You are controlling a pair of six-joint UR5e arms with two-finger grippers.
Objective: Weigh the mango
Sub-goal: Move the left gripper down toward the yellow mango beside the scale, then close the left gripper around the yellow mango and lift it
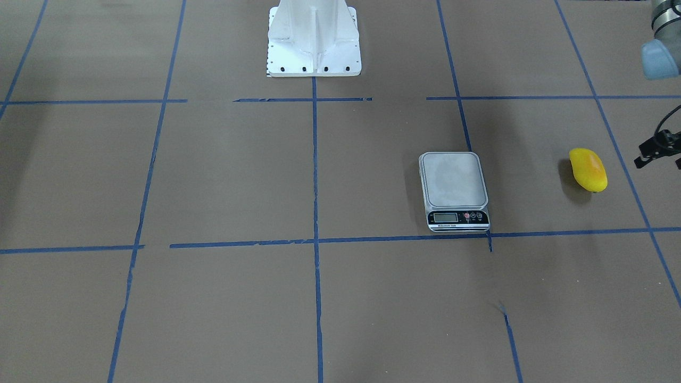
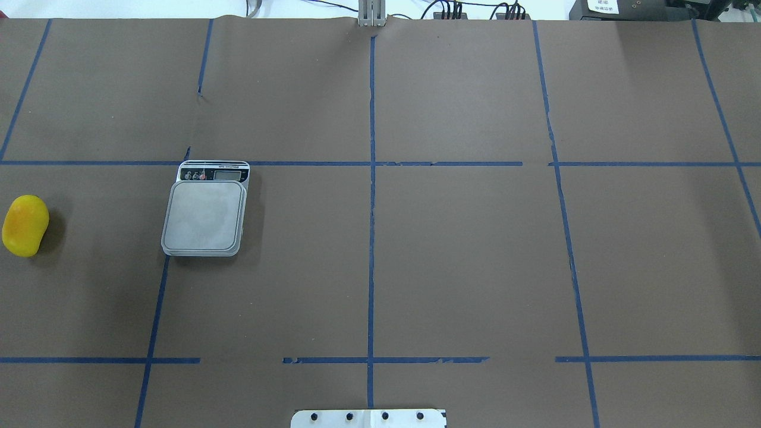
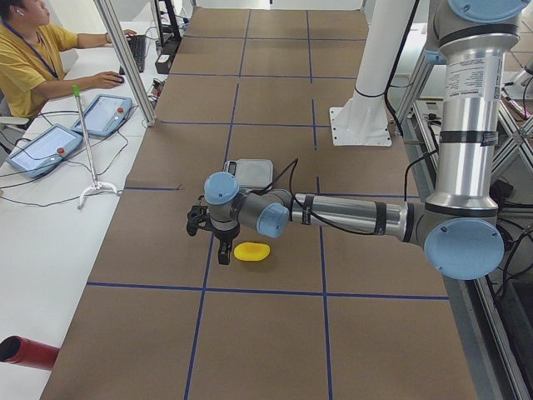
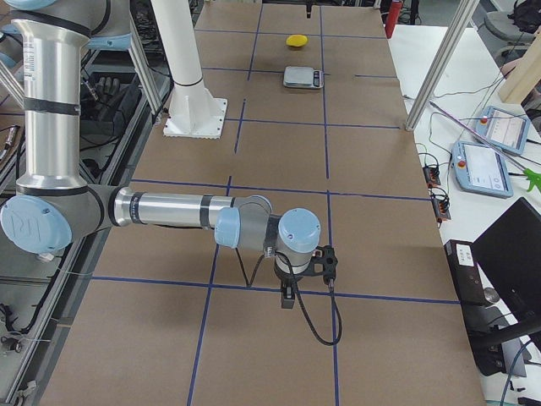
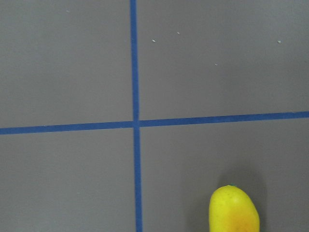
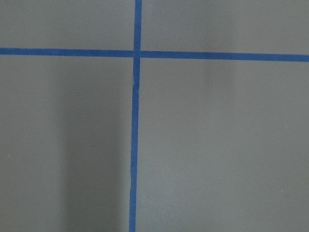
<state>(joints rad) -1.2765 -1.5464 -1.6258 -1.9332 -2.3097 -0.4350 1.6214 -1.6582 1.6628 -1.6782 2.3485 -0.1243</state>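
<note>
The mango (image 1: 588, 170) is a small yellow fruit lying on the brown table at the robot's far left; it also shows in the overhead view (image 2: 25, 226) and at the bottom of the left wrist view (image 5: 234, 210). The scale (image 1: 455, 189) stands to its side with an empty grey platform (image 2: 205, 214). My left gripper (image 3: 221, 250) points down just beside the mango (image 3: 251, 251), apart from it; I cannot tell whether it is open or shut. My right gripper (image 4: 287, 296) hangs over bare table far from both (image 4: 296, 40); its state cannot be told.
The white robot pedestal (image 1: 314, 37) stands at the table's back middle. Blue tape lines (image 2: 371, 178) grid the brown surface. An operator (image 3: 33, 50) sits at a side bench with tablets (image 3: 42, 146). A metal post (image 3: 125, 58) stands at the table edge.
</note>
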